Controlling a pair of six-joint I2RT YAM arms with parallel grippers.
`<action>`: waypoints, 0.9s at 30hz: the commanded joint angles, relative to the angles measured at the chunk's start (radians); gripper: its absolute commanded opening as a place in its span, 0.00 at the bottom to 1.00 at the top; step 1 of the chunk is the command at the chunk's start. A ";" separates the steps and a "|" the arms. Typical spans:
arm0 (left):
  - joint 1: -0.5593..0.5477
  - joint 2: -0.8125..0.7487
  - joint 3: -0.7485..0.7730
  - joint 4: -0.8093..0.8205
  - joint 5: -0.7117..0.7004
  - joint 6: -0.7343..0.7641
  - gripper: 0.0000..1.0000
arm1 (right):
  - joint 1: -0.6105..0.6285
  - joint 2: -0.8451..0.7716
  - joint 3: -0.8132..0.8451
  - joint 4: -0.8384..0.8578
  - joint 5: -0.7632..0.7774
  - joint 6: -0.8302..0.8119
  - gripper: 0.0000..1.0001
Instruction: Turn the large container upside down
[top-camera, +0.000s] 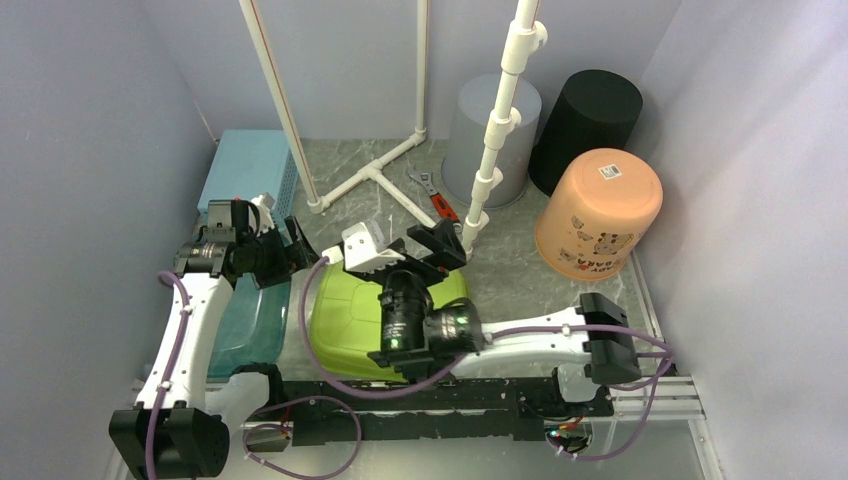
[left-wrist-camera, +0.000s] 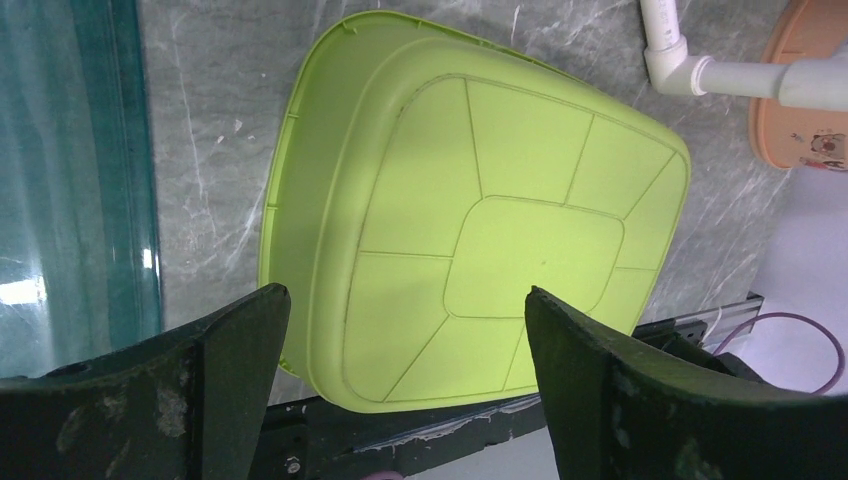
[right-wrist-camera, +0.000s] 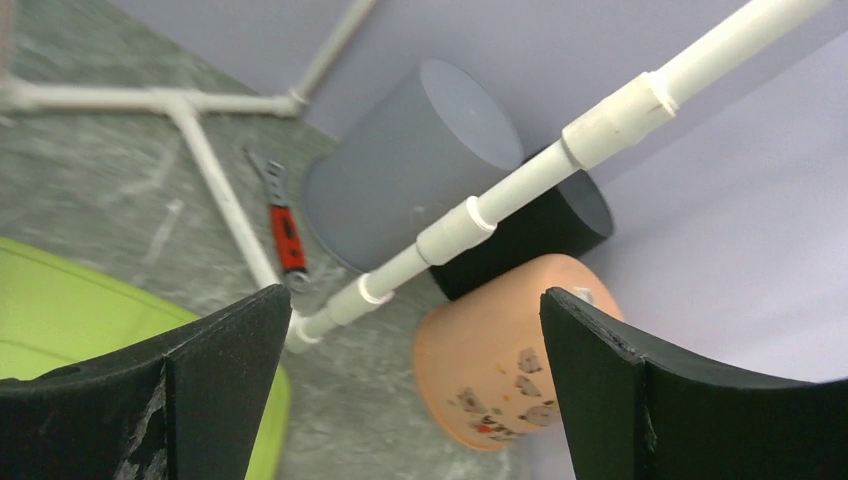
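Observation:
The large lime-green container (top-camera: 345, 320) lies on the marble table with its ribbed base facing up, just in front of the arm bases. It fills the left wrist view (left-wrist-camera: 500, 200), and its edge shows in the right wrist view (right-wrist-camera: 60, 300). My left gripper (top-camera: 275, 250) is open and empty above the container's left side; in its own view (left-wrist-camera: 405, 295) the fingers stand wide apart and touch nothing. My right gripper (top-camera: 440, 245) is open and empty above the container's far edge, pointing towards the buckets (right-wrist-camera: 415, 295).
A teal translucent container (top-camera: 245, 320) lies left of the green one, with a light-blue box (top-camera: 245, 170) behind it. A white pipe frame (top-camera: 375, 170), a jointed white pole (top-camera: 500, 120) and a red-handled wrench (top-camera: 435, 200) stand mid-table. Upturned grey (top-camera: 462, 140), black (top-camera: 590, 120) and orange (top-camera: 600, 215) buckets stand at the back right.

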 joint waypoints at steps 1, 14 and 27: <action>0.003 -0.023 0.015 0.020 0.007 -0.028 0.92 | 0.072 -0.022 0.110 0.180 0.174 -0.009 1.00; 0.004 -0.065 0.031 -0.008 -0.018 -0.020 0.92 | 0.251 0.031 0.130 0.203 0.173 0.120 0.99; 0.003 -0.120 0.036 -0.053 -0.070 -0.013 0.93 | 0.277 0.257 0.266 0.179 0.181 0.014 1.00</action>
